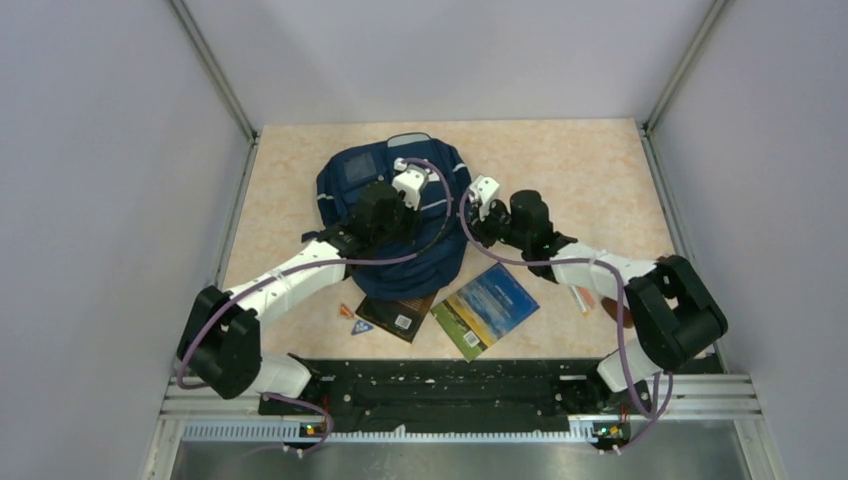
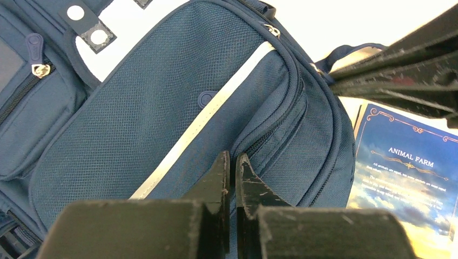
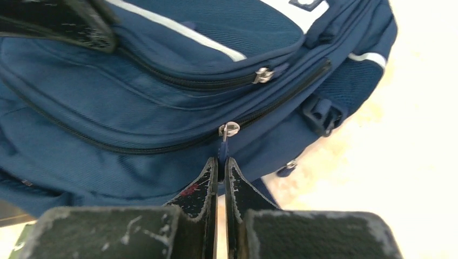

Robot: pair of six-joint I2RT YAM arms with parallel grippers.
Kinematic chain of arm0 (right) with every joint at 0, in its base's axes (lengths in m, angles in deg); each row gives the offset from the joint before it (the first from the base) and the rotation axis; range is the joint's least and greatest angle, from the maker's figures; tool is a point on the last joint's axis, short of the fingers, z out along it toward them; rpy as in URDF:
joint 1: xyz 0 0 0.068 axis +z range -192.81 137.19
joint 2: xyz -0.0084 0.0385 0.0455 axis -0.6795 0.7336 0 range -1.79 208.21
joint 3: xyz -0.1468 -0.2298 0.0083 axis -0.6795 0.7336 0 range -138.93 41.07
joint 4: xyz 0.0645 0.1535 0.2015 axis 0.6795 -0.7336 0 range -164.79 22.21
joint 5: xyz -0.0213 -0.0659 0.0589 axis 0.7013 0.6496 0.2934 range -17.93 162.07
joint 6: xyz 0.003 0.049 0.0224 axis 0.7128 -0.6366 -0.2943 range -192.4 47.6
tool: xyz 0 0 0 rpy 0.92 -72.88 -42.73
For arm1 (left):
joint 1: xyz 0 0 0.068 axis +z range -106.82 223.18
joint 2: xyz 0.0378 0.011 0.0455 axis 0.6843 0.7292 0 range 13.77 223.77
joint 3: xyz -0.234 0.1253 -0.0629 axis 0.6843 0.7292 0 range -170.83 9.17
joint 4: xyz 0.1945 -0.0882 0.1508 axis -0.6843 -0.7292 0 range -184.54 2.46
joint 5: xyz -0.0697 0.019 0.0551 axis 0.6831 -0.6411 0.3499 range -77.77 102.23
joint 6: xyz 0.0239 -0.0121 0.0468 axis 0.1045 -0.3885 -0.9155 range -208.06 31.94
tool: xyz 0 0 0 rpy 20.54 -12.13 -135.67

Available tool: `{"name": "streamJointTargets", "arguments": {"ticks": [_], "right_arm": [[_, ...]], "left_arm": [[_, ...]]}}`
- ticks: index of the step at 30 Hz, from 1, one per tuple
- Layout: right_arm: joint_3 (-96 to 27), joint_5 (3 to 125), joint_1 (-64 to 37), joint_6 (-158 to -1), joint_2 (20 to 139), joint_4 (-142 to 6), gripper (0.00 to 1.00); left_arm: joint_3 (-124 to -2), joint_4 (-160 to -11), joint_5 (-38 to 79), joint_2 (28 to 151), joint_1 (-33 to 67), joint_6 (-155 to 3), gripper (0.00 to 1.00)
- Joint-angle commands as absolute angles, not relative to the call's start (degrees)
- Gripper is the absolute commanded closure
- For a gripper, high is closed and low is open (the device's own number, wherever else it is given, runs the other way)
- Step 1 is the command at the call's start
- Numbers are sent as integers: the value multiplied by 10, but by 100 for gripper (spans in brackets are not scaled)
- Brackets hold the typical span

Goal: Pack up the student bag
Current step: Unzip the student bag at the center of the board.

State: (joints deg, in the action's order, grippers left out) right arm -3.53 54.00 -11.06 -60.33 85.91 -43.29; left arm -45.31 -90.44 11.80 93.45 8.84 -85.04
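- The large navy blue fabric student bag lies flat in the middle of the pale marbled tabletop, front pockets facing up, with both arms reaching over it.
- The left gripper is over the front of the bag, clenched with its fingers pressed together. The tips sit at the zip seam just beside the bag's pale reflective stripe. Whether any cloth is pinched between them cannot be told.
- The right gripper is at the bag's right side. It is clamped on the blue fabric zipper pull, which hangs from a silver metal slider on the bag's long black zip.
- A rectangular blue and green paperback book, titled "Animal Farm", lies just beside the bag's near right corner.
- A dark rectangular book lies at the bag's near edge, partly tucked under it.
- A small dark blue triangular item lies near the bag, just left of the dark book.
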Motion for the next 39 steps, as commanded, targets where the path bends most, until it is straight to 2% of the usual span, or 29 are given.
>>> {"name": "streamJointTargets", "arguments": {"ticks": [1,6,15,33,39], "right_arm": [[-29,497,-63,-639,801,-506,100],[-21,501,-33,-678,757,-566,100],[-31,538,44,-770,762,-536,100],[-114,607,145,-866,969,-297,100],[-191,596,145,-834,1048,-308,100]], "left_arm": [[-489,-811,105,949,102,-838,100],[-489,-792,108,955,103,-835,100],[-506,-780,149,968,107,-821,100],[-506,-753,218,962,135,-781,100],[-507,-750,235,959,142,-774,100]]}}
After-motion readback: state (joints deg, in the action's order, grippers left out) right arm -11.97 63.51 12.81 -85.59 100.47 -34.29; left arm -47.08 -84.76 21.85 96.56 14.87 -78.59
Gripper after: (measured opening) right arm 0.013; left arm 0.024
